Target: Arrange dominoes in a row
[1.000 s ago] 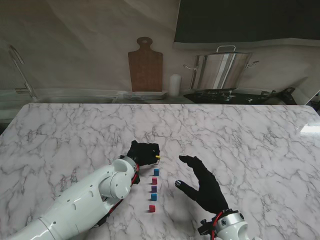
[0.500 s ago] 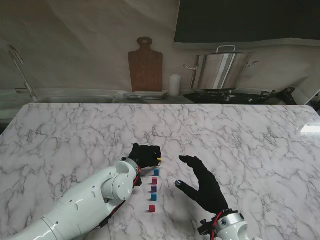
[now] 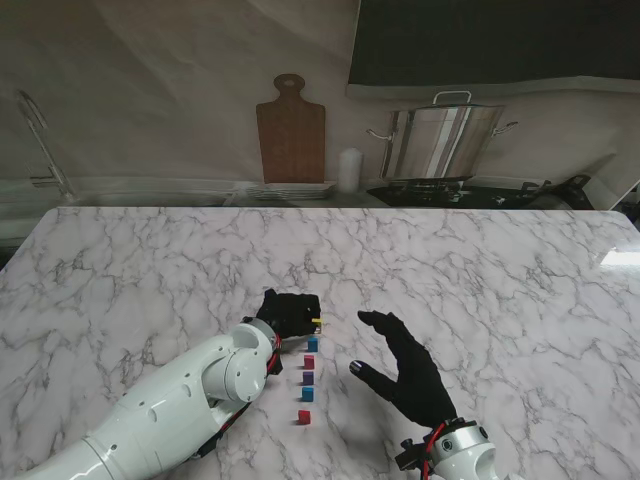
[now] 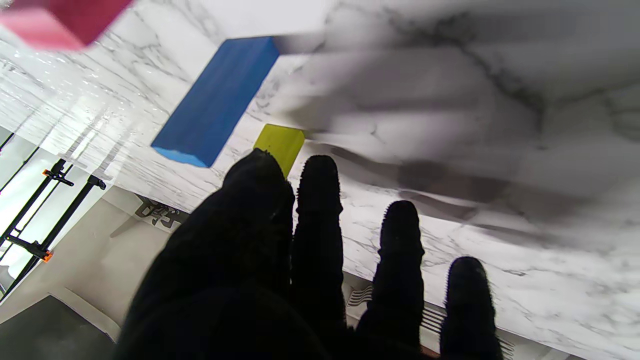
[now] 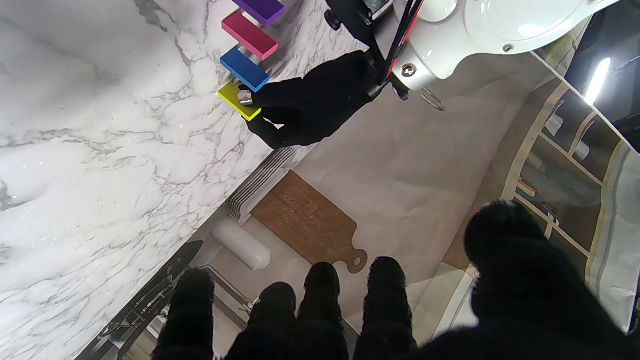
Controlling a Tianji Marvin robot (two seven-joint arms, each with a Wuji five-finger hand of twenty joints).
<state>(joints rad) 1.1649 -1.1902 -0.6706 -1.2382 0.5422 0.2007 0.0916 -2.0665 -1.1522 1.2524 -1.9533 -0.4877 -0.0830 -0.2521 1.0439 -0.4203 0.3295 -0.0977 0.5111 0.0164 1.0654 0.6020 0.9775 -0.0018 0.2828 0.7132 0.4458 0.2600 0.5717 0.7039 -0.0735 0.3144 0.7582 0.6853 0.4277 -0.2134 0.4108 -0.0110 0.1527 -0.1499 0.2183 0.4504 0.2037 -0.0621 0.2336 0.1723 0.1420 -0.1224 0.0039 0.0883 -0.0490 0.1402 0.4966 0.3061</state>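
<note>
The yellow domino is pinched in my left robot hand. It sits at the far end of the row, just past the blue domino, and I cannot tell if its bottom edge is touching the surface yet. In the left wrist view the yellow one peeks out by my fingertips, close beside the blue one.

The row runs toward me from there: blue, then a red domino, a purple domino, another blue one, and a last red one nearest to me. They all stand apart from each other in a nearly straight line.

My left robot hand is closed around the yellow domino and holds nothing else. My right robot hand is open with its fingers spread. It holds nothing and hovers to the right of the row, near it but not touching.

Here is what I think could go wrong. The yellow domino is very near the blue one, so if I tip it or let go too early, it could fall on the blue one. Then the whole row might fall down, one after another. My fingers could also bump the blue domino when I open them and pull back. And if I set the yellow one down crooked, the line will not look straight.
</note>
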